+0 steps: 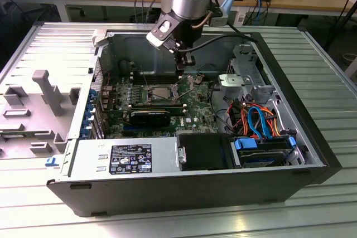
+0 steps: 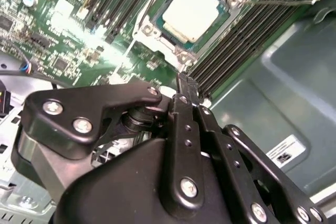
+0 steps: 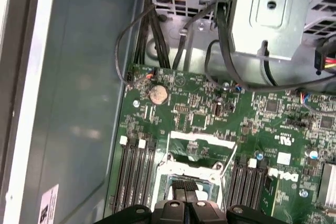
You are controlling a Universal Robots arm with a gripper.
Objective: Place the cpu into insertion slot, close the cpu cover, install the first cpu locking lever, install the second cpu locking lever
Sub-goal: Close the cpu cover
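Silvery cpu (image 2: 191, 11): you see it lying flat in the insertion slot (image 2: 149, 30) on the green board (image 2: 68, 40).
Handling: likely light, stiff, fragile underneath; take it by opposite edges only.
Gripper (image 2: 184, 85): hovers near the slot, its fingers (image 2: 181, 108) pressed together, pinching nothing.
Open case (image 1: 195, 193): holds your board, drives (image 1: 262, 151) and coloured cables (image 1: 256, 118).
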